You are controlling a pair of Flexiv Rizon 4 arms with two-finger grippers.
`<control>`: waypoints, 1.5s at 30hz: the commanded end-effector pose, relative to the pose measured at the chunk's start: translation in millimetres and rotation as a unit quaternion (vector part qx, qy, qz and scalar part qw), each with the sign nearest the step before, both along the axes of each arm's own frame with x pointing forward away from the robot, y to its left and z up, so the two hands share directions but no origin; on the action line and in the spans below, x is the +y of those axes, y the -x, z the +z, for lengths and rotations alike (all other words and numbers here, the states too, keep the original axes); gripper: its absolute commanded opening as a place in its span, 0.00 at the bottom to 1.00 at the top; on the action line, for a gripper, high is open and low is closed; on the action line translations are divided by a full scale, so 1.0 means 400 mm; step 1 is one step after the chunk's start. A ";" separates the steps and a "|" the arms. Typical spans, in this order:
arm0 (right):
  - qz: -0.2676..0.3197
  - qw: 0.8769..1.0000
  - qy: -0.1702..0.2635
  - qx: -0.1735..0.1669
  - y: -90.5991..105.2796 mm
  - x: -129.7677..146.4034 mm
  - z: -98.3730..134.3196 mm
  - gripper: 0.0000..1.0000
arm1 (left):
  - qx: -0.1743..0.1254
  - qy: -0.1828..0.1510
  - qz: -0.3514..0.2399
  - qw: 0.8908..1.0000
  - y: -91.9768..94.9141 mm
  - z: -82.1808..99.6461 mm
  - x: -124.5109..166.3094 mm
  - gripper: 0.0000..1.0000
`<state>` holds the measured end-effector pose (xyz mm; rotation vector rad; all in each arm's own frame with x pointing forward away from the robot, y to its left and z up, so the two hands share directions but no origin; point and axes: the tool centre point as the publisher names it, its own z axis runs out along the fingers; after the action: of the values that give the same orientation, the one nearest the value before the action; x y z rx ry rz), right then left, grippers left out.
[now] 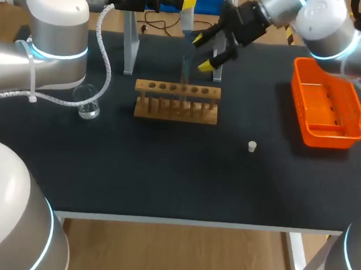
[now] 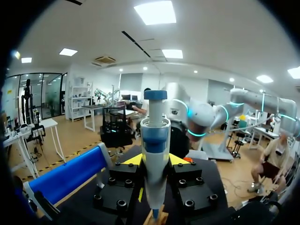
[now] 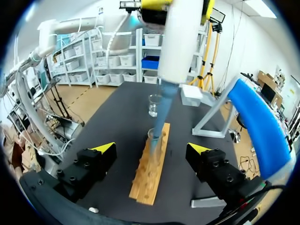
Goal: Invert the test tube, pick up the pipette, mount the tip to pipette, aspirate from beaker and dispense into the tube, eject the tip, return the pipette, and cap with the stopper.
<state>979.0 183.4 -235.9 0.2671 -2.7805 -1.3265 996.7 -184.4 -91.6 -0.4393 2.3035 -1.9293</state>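
Left tool (image 2: 153,160) is closed on the white-and-blue plastic pipette (image 2: 154,136), which is held upright above the light wooden tube rack (image 1: 176,108). The translucent blue pipette tip (image 3: 161,110) is mounted, and its end is positioned at the mouth of the clear glass test tube (image 3: 153,137) standing in the rack. The right tool (image 1: 203,52) is held open just behind the rack, its fingers both to the right of the tube without contact. The small clear glass beaker (image 1: 89,108) is located left of the rack. The small white stopper (image 1: 252,146) is placed on the dark counter (image 1: 165,171), near the orange plastic basket (image 1: 299,94).
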 end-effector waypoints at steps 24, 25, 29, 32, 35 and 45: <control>-0.080 0.992 -0.073 -0.069 0.021 -0.185 0.421 1.00 | -0.001 0.001 0.002 1.000 0.002 -0.001 -0.002 0.00; -0.074 0.992 -0.079 -0.070 0.016 -0.178 0.441 1.00 | -0.001 0.001 0.002 1.000 0.002 -0.001 -0.002 0.00; -0.061 0.992 -0.085 -0.076 0.003 -0.142 0.501 1.00 | -0.001 0.001 0.002 1.000 0.002 -0.001 -0.002 0.00; -0.052 0.993 -0.078 -0.074 -0.004 -0.117 0.533 1.00 | -0.001 0.001 0.002 1.000 0.002 -0.001 -0.002 0.00; -0.047 0.994 -0.077 -0.065 -0.009 -0.093 0.557 1.00 | -0.001 0.001 0.002 1.000 0.002 -0.001 -0.002 0.00; -0.070 0.994 -0.081 -0.030 -0.028 -0.043 0.594 0.13 | -0.001 0.001 0.002 1.000 0.002 -0.001 -0.002 0.00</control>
<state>983.3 162.0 -0.9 0.1201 -2.8046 -1.6275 996.6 -184.5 -91.5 -0.4396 2.3034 -1.9292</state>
